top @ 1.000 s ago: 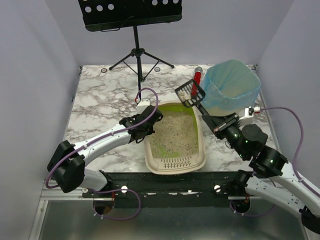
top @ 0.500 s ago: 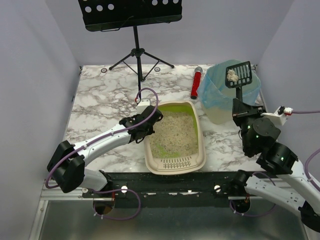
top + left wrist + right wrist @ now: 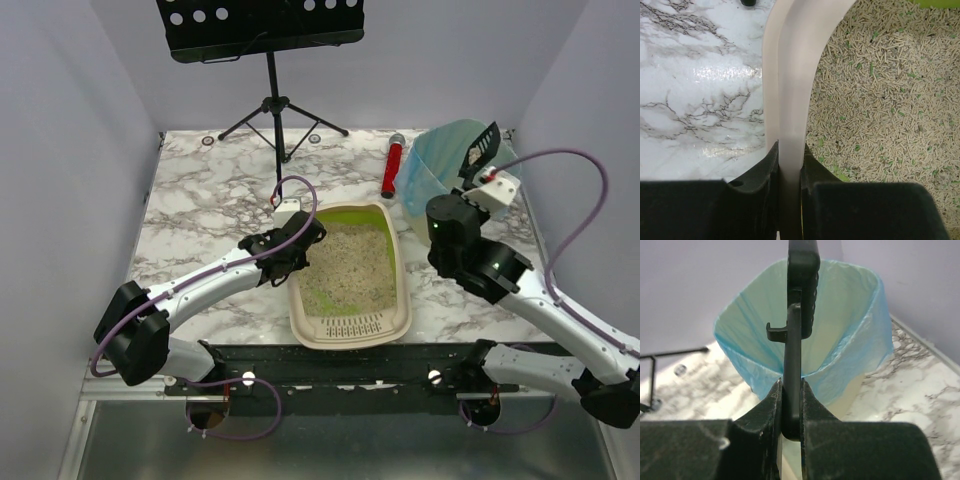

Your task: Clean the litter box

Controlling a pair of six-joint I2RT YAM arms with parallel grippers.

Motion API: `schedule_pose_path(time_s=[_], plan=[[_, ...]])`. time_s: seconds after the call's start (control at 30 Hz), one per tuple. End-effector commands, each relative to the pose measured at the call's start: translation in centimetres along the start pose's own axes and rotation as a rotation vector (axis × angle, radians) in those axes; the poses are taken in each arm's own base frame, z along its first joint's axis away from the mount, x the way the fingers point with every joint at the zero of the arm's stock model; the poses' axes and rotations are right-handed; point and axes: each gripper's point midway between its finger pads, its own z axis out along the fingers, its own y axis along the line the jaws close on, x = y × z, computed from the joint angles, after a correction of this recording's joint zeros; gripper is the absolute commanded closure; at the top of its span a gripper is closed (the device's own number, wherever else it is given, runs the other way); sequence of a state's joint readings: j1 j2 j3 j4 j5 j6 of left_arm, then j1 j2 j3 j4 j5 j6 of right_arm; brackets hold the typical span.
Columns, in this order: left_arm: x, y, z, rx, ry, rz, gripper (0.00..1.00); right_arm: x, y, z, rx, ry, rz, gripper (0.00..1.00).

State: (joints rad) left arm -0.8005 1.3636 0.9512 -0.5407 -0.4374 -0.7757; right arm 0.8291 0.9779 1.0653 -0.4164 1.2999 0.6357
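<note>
The beige litter box point(image 3: 300, 318) with a lime-green inner rim and tan pellets sits at the table's middle, its slotted grille toward me. My left gripper point(image 3: 288, 252) is shut on the box's left rim point(image 3: 790, 85), one finger outside and one over the pellets point(image 3: 880, 85); it shows in the left wrist view point(image 3: 789, 160). My right gripper point(image 3: 470, 172) is shut on the handle of a black slotted scoop point(image 3: 484, 142). The scoop is turned on edge over the blue-bagged bin point(image 3: 435, 170). In the right wrist view the scoop point(image 3: 801, 295) stands edge-on between my fingers point(image 3: 791, 390), above the bin point(image 3: 850, 325).
A red cylinder point(image 3: 393, 165) lies on the marble table left of the bin. A black music stand point(image 3: 262, 28) on a tripod point(image 3: 281, 118) stands at the back. A small white block point(image 3: 288, 205) with a purple cable sits on my left gripper. Walls close in left, right and behind.
My right arm has carried the scoop from over the box's far right corner to above the bin and rolled it on edge. The left gripper and the box have not moved.
</note>
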Motion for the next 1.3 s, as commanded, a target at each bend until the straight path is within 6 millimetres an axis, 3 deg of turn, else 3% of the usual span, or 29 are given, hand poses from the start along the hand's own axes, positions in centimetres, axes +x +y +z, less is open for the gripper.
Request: schedule_pose_path(time_s=[0.0, 0.1, 0.27, 0.57, 0.7, 0.83, 1.0, 1.07, 1.1, 1.27], plan=[[-1.2, -2.4, -0.6, 0.094, -0.017, -0.071, 1.00, 0.1, 1.6, 0.4, -0.052, 0.033, -0.282, 0.97], [-1.2, -2.3, -0.7, 0.091, -0.021, -0.072, 1.00, 0.5, 2.7, 0.6, -0.097, 0.053, -0.452, 0.97], [-1.4, -2.2, -0.7, 0.085, -0.027, -0.072, 1.00, 0.1, 1.0, 1.0, 0.028, 0.021, -0.615, 0.97], [-1.2, -2.1, -0.4, 0.073, -0.021, -0.060, 1.00, 0.2, 1.0, 1.0, -0.002, 0.033, -0.656, 0.96], [-1.1, -3.2, -0.6, 0.135, 0.000, -0.008, 1.00, -0.9, 0.8, 0.8, -0.002, 0.022, -0.603, 0.90], [-1.2, -3.8, -0.4, 0.180, -0.018, 0.058, 1.00, -1.9, 0.4, 0.2, -0.042, 0.021, -0.473, 0.93], [-1.2, -4.5, 0.2, 0.214, -0.019, 0.142, 1.00, -2.5, 0.7, -1.9, -0.259, 0.061, -0.184, 0.96], [-1.4, -4.8, 0.2, 0.232, -0.026, 0.158, 1.00, -1.4, 1.2, -2.8, -0.338, 0.097, -0.106, 0.96], [-1.3, -4.8, 0.1, 0.234, -0.026, 0.160, 1.00, -2.1, 0.7, -3.3, -0.365, 0.090, -0.055, 0.96], [-1.5, -4.4, 0.0, 0.222, -0.033, 0.160, 1.00, -2.0, 1.6, -5.1, -0.509, 0.136, 0.010, 0.96]])
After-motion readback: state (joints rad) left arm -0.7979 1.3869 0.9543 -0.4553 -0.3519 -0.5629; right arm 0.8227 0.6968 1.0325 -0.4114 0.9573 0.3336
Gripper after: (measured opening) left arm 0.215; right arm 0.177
